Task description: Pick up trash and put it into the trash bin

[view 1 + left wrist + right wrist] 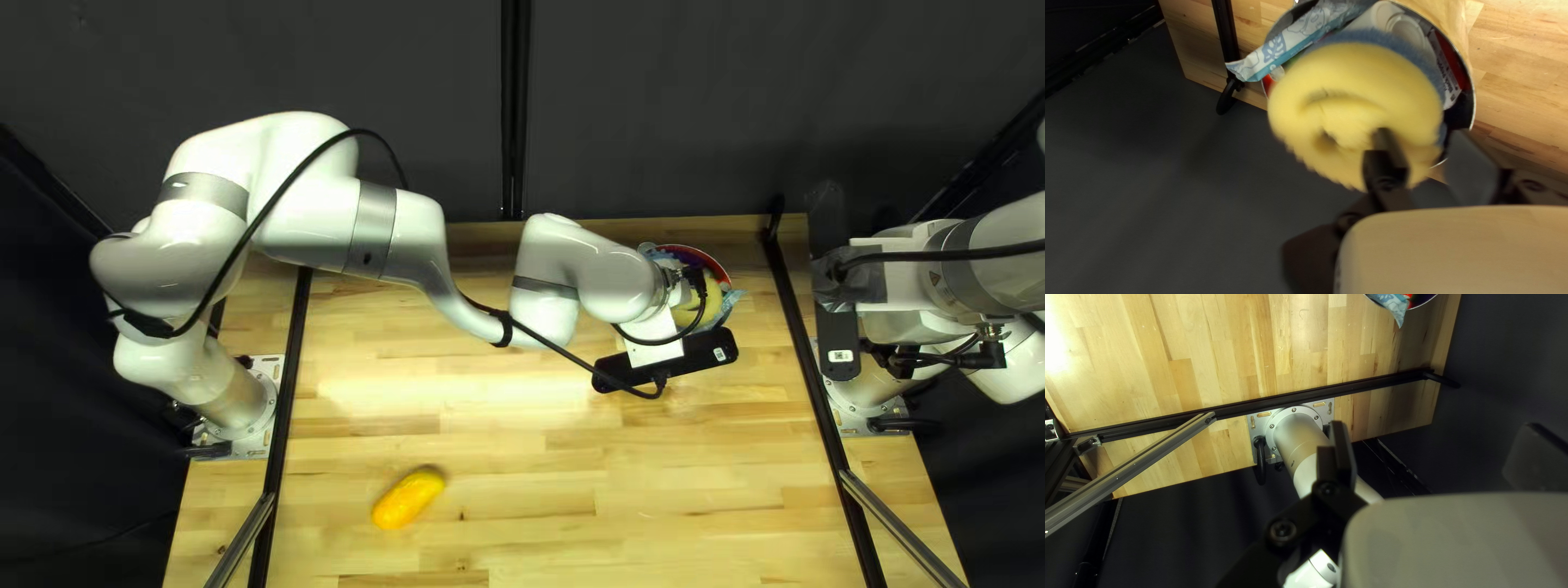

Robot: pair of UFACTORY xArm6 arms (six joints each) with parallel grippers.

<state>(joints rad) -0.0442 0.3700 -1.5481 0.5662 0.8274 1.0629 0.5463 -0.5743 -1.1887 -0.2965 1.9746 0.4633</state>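
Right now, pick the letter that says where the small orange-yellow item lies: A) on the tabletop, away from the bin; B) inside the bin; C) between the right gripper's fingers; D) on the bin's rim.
A: the orange-yellow item rests on the tabletop, with bare wood between it and the bin.

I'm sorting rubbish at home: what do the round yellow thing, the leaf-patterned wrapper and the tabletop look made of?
The round yellow thing looks like soft, matt foam or fleece, given its fuzzy edge. The wrapper: thin plastic film or coated paper, judging by its creases. The tabletop: smooth, glossy wood, given its grain and bright glare.
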